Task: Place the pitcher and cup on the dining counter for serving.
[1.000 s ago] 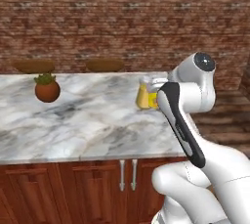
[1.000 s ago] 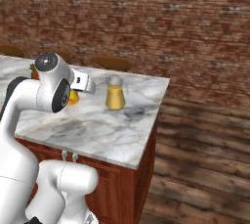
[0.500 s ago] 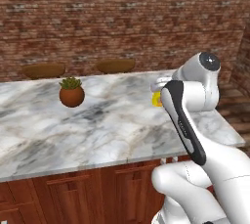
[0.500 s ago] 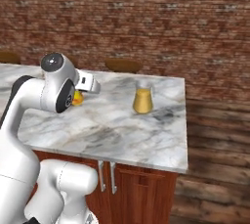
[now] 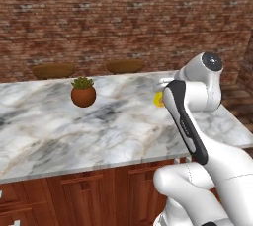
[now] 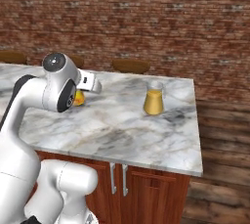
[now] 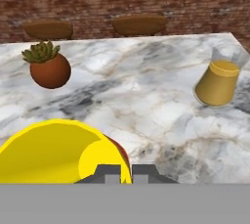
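cup's in the grip, pitcher's already parked on the island

while the arm hangs over the dining counter [image 5: 59, 136], pretty much everything sits on or around that one slab, so i'll use it as the landmark. it's the long island with the white, grey-veined marble top on red-brown cabinets, and it runs across the left base view and the right base view both. behind its far edge there's a brick wall [image 6: 161, 17] across the whole background, and three round wooden stools [image 5: 125, 65] tucked against that far side.

the pitcher [image 6: 154, 99] is standing upright on the counter top, toward the end of the island that shows on the right in the right base view, well in from the near edge. clear glass, amber-yellow liquid filling most of it. in the hand view it sits at the right, tilted in the picture because the camera is rolled.

a small potted plant [image 5: 83, 92], round brown pot with green leaves, stands on the counter toward the other end, well apart from the pitcher.

the cup [image 7: 58, 152] is bright yellow with a bit of red on its side, and it's up close to the hand camera, over the counter's near half. the gripper [image 7: 121, 171] has its fingers drawn together, clamped on the cup. from the base views you just catch a bit of yellow peeking out past the arm.
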Tool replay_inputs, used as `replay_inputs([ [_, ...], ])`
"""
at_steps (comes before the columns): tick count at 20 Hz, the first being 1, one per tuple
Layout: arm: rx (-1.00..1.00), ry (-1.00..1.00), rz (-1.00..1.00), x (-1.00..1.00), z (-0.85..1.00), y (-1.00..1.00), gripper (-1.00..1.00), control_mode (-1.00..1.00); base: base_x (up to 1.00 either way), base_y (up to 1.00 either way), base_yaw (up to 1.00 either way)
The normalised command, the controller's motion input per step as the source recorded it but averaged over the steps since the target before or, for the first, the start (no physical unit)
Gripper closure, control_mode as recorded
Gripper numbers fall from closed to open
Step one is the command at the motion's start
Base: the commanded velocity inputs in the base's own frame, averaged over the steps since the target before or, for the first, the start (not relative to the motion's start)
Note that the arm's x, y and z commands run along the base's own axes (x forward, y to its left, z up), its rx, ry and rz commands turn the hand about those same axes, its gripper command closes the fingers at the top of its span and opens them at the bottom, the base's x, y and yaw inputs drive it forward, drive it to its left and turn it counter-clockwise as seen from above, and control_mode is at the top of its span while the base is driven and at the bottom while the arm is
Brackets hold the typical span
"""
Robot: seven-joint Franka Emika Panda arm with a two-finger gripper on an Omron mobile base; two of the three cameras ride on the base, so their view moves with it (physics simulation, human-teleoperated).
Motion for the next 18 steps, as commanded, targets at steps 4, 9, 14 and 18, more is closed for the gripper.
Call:
replay_inputs([
  [4, 0.0, 0.04, 0.0, 0.53, -0.09, 0.0, 1.0, -1.0, 0.0, 0.0, 0.0],
  [9, 0.06, 0.14, -0.01, 0.43, -0.26, 0.0, 1.0, -1.0, 0.0, 0.0, 0.0],
  [14, 0.12, 0.15, -0.03, 0.57, -0.31, 0.0, 1.0, -1.0, 0.0, 0.0, 0.0],
  [18, 0.05, 0.01, -0.04, 0.27, -0.26, 0.06, 1.0, -1.0, 0.0, 0.0, 0.0],
])
